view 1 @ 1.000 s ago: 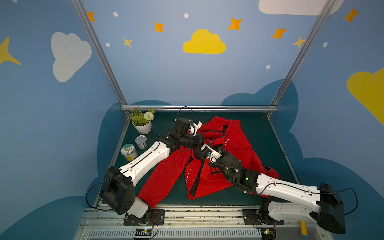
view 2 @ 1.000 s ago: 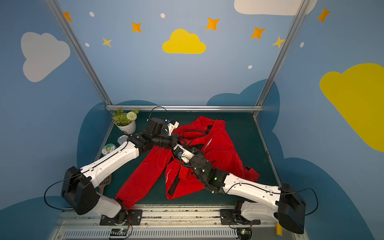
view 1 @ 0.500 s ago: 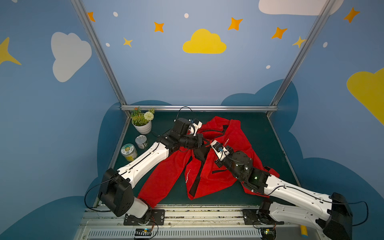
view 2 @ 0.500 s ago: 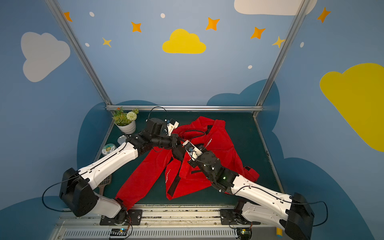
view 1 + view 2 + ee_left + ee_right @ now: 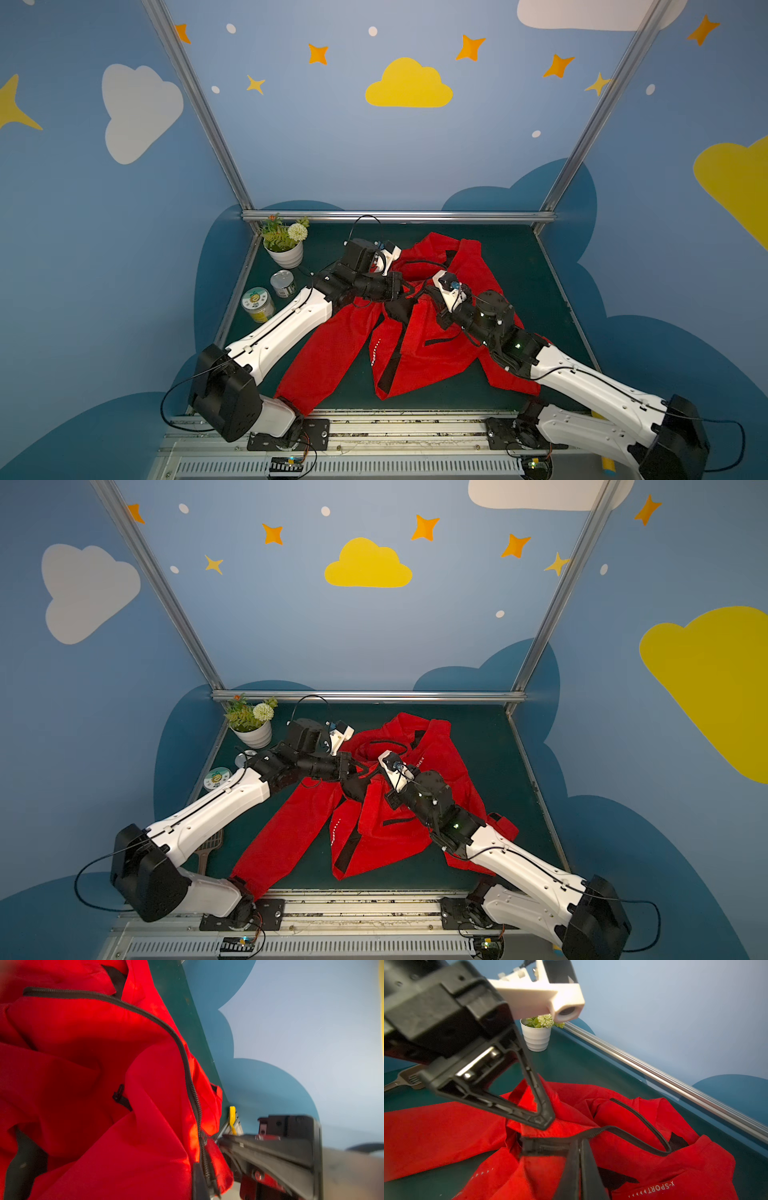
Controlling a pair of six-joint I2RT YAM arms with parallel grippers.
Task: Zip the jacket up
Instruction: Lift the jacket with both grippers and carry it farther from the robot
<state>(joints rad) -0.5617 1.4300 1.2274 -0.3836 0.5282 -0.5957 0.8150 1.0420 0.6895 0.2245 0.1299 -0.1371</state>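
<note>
The jacket (image 5: 440,361) lies rumpled in the middle of the desk (image 5: 519,266), one sleeve reaching the near edge. Over it, the right hand (image 5: 580,1144) is clamped on the black front zipper (image 5: 546,1146). The left hand (image 5: 545,1120), also closed, pinches red fabric just beside it. A potted plant (image 5: 286,251) stands in the far-left corner.

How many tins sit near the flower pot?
2: a silver tin in front of the flower pot, and a yellow-labelled tin nearer the camera. The left arm could hide more.

A white potted plant (image 5: 284,249), a tin can (image 5: 282,284) and a lidded jar (image 5: 257,304) are lined along the green table's (image 5: 519,266) left edge.
</note>
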